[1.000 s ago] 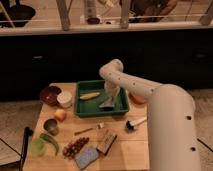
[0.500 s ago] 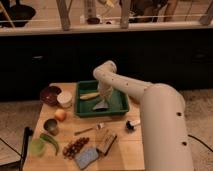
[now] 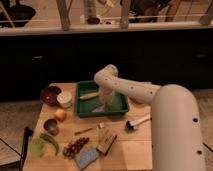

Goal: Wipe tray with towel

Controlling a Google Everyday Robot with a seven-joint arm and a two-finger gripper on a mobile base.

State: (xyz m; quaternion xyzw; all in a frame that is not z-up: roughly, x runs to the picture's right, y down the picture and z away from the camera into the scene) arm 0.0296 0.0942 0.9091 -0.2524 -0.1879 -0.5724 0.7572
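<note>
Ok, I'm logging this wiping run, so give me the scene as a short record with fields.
tray: green, at the back of the table
gripper: down inside the tray, towards its front side
towel: pale, in the tray at the gripper
also in tray: yellowish object, left part
left of tray: dark red bowl, white cup
table front: blue sponge

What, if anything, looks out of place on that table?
One thing: a yellowish object lies inside the tray, near its back left, right where wiping is meant to happen. The gripper is down in the tray at the towel. Nothing looks spilled.
</note>
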